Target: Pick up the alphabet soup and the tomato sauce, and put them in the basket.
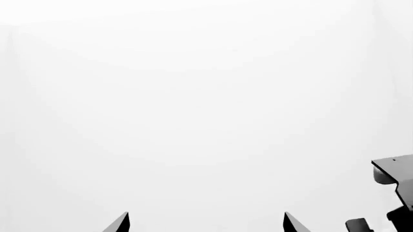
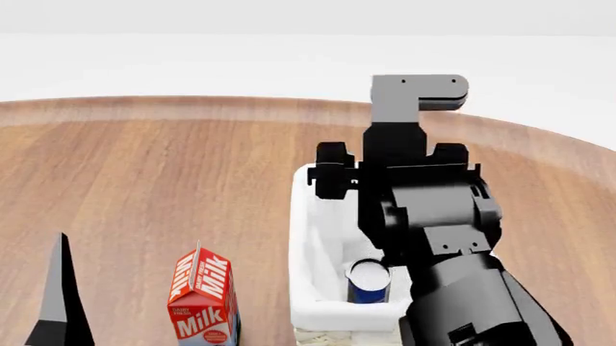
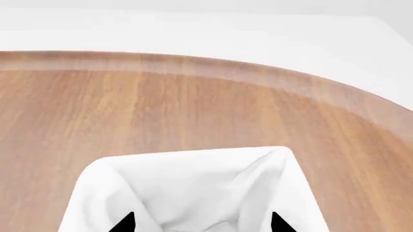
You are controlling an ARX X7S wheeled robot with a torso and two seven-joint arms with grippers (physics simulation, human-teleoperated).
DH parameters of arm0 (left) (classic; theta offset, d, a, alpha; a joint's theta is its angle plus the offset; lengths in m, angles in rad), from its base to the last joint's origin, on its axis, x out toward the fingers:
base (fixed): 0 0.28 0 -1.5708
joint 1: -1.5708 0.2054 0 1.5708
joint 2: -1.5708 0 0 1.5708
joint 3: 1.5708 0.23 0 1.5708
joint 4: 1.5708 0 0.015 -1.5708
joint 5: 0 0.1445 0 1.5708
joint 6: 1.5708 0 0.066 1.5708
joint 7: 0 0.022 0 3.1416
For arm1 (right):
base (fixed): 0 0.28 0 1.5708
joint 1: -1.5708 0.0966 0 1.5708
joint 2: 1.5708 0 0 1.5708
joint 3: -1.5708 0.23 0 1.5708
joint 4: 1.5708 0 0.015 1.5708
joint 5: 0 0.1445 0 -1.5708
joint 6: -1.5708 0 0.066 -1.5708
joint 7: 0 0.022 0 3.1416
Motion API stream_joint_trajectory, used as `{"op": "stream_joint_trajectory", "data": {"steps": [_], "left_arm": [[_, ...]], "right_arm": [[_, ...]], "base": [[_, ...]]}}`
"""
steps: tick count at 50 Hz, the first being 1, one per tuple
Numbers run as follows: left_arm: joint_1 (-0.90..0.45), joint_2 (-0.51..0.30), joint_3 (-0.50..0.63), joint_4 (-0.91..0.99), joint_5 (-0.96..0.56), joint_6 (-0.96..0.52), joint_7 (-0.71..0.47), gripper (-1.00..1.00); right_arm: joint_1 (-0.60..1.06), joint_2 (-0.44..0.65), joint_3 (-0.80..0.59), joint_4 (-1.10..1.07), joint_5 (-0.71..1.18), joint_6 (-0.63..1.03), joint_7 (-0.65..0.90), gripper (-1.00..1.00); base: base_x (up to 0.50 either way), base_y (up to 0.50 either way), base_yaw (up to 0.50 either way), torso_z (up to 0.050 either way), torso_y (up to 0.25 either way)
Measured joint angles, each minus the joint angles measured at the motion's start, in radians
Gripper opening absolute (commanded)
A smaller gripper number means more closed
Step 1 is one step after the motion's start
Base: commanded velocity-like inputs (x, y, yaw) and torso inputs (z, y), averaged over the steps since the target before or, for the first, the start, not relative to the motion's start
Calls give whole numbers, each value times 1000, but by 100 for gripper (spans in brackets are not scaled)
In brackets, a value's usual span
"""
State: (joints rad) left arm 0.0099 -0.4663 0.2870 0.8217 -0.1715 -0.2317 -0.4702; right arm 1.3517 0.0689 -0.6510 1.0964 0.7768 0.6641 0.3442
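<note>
The basket (image 2: 304, 245), lined with white cloth, stands on the wooden table. The alphabet soup (image 2: 368, 283), a blue can with a pale top, stands upright inside it at the near end. My right arm (image 2: 430, 216) reaches over the basket and covers its right side. In the right wrist view my right gripper (image 3: 201, 223) is open above the liner (image 3: 193, 159), nothing between its fingertips. My left gripper (image 1: 205, 223) is open and empty against plain white background. One of its dark fingertips (image 2: 60, 288) shows at the head view's lower left. The tomato sauce is out of view.
A red and white milk carton (image 2: 203, 297) stands left of the basket, between it and my left fingertip. The round table's far edge (image 2: 192, 103) curves behind the basket. A dark part of the robot (image 1: 395, 181) shows in the left wrist view.
</note>
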Motion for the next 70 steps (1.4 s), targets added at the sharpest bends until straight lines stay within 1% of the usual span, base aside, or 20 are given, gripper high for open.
{"op": "stream_joint_trajectory", "data": {"steps": [14, 33, 43, 52, 70], "left_arm": [[-5, -2, 5, 8, 0, -9, -4, 100], [-9, -13, -5, 29, -6, -24, -11, 100], [-4, -18, -9, 22, -5, -11, -12, 100], [0, -25, -17, 29, -7, -12, -17, 100], [0, -33, -21, 43, -7, -23, -26, 100]], "right_arm": [[36, 106, -5, -360, 77, 207, 22, 100], [25, 245, -20, -782, 219, 434, 16, 100], [-69, 315, 19, -1045, 341, 525, 111, 100], [-176, 369, 46, -1251, 449, 575, 192, 100], [-341, 463, 54, -1517, 603, 630, 306, 100]], "base": [[0, 0, 0, 0, 0], [0, 0, 0, 0, 0], [0, 0, 0, 0, 0], [0, 0, 0, 0, 0], [0, 0, 0, 0, 0]]}}
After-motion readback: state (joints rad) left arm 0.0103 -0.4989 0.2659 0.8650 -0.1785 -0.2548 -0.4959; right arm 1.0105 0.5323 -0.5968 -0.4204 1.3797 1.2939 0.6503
